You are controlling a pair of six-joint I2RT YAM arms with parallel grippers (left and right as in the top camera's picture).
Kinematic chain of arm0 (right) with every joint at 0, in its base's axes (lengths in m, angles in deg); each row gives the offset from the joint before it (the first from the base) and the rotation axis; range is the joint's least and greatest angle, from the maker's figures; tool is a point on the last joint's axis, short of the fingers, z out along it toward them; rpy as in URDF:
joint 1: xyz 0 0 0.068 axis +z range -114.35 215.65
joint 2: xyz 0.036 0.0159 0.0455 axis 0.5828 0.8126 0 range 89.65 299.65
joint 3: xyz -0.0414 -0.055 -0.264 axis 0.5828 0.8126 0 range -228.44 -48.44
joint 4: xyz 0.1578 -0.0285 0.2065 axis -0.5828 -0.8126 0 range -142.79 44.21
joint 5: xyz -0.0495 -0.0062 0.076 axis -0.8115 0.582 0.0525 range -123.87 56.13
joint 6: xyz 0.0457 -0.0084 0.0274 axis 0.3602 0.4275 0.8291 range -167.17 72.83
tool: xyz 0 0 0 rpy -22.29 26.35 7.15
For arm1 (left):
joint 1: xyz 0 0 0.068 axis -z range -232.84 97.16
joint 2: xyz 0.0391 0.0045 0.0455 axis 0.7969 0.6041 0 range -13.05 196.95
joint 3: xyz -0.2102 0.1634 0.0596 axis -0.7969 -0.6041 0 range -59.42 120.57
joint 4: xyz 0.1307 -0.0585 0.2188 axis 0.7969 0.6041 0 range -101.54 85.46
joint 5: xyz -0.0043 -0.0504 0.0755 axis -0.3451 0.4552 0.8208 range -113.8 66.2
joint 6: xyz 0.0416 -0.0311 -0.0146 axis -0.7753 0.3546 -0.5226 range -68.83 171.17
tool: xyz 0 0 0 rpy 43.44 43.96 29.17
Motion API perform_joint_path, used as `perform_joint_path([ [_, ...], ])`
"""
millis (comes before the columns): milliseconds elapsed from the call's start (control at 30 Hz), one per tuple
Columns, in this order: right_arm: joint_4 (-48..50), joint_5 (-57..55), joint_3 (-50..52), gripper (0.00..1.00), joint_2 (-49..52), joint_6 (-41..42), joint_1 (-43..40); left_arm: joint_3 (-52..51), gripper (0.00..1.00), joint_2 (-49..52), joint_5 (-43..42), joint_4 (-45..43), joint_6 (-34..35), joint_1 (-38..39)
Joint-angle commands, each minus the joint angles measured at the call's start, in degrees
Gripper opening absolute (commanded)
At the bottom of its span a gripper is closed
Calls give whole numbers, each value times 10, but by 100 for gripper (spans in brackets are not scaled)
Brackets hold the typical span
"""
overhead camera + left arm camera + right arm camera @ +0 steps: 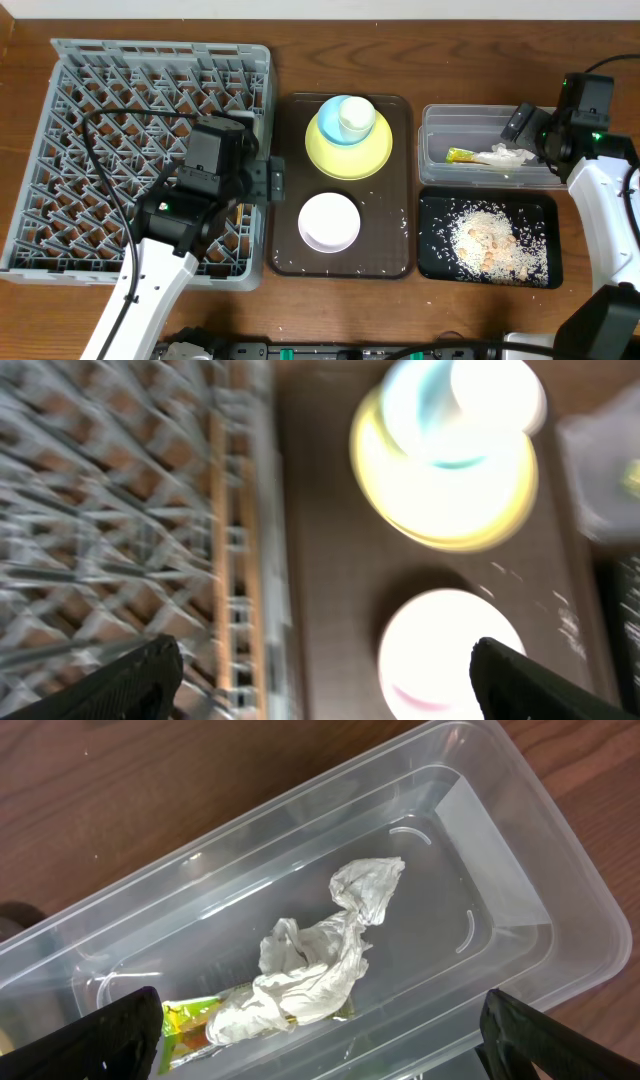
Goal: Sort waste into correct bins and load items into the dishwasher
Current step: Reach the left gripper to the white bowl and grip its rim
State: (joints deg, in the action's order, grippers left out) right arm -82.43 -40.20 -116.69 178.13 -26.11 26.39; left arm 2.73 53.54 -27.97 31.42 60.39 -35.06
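Right gripper jaws wide, empty, over clear tub near table's right edge; tissue and wrapper inside. Left gripper wide, empty, over dish rack's right edge. Crumbs in black tray. Cup on plate; plate and bowl on brown tray.

**A:** Where is the left arm?

**B:** It comes in from the near edge. Its white link slants far and to the right, and the black wrist turns the left end effector to point right.

**A:** And the jaws?

**B:** Spread wide. Its own camera shows only two dark fingertips in the lower corners, and that view is blurred.

**A:** And the right arm?

**B:** It stands along the right edge, with the white link rising from the near side. The right end effector is at the far end, angled left and down.

**A:** Is it open too?

**B:** Yes, fully. Both its fingertips sit in the lower corners of its own sharp view.
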Motion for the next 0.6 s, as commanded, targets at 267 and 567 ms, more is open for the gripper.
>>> perform_joint_path([
  [267,-1,-1,-2,99,-2,3,-5,-13,49,23,-237,30,16,72],
  [567,-1,0,-2,99,-2,3,-5,-21,45,145,-95,-24,61,255],
])
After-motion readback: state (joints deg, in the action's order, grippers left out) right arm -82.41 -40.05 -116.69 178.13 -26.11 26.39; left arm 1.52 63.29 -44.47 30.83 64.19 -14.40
